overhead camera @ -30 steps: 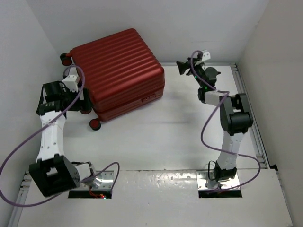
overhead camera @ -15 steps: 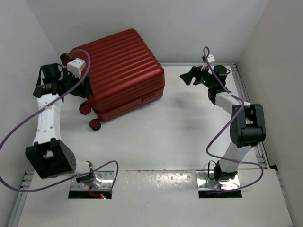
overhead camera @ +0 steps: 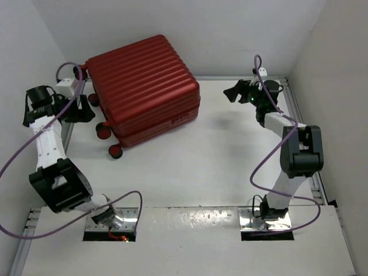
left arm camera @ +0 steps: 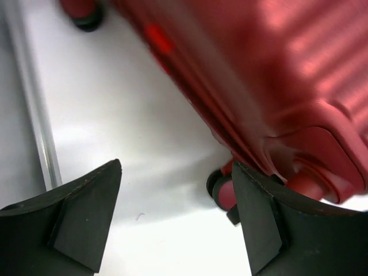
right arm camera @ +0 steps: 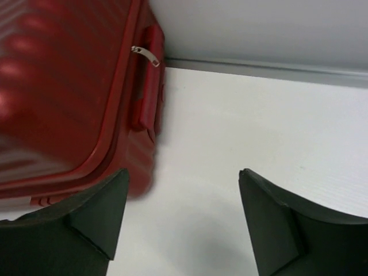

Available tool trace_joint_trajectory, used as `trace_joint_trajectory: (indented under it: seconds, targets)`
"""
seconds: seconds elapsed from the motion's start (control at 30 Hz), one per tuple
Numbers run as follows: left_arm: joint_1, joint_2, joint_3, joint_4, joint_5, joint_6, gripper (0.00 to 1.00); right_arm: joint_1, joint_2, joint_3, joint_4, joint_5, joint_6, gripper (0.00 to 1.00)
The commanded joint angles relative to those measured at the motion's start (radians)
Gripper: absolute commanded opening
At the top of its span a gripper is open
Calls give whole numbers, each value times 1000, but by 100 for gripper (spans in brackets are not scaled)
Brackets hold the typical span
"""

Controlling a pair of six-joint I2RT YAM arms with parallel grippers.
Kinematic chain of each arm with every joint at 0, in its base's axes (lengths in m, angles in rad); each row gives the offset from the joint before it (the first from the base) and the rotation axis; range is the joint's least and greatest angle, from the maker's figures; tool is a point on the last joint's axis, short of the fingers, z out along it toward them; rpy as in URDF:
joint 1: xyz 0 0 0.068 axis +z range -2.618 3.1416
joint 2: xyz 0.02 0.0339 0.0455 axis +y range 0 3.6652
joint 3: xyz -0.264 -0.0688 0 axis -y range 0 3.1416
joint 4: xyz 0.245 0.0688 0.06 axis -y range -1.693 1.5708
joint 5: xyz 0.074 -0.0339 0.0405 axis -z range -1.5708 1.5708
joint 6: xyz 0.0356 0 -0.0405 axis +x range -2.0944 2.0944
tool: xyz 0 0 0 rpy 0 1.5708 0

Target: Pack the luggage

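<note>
Where the overhead camera looks down, the red suitcase [overhead camera: 144, 86] lies closed and flat at the far left of the table [overhead camera: 190, 167], its wheels [overhead camera: 115, 151] facing left. The left tool [overhead camera: 82, 109] hangs just beside that wheeled end, jaws spread with nothing between them. The right tool [overhead camera: 234, 92] hovers off the suitcase's right side, apart from it, likewise spread and empty.

From the left wrist, both fingers [left arm camera: 86, 218] stand wide over bare table, with one wheel [left arm camera: 221, 192] and the suitcase's corner just beyond the right finger.

From the right wrist, the open fingers [right arm camera: 86, 224] frame bare table. The suitcase's handle [right arm camera: 150, 86] and zipper pull [right arm camera: 146, 54] sit ahead on the left.
</note>
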Motion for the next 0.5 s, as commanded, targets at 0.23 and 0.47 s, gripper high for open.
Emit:
trace_joint_trajectory:
  seconds: [0.23, 0.47]
  targets:
    - [92, -67, -108, 361, -64, -569, 82, 32, 384, 431, 61, -61, 538, 76]
    - [92, -21, -121, 352, -77, -590, 82, 104, 619, 741, -29, -17, 492, 76]
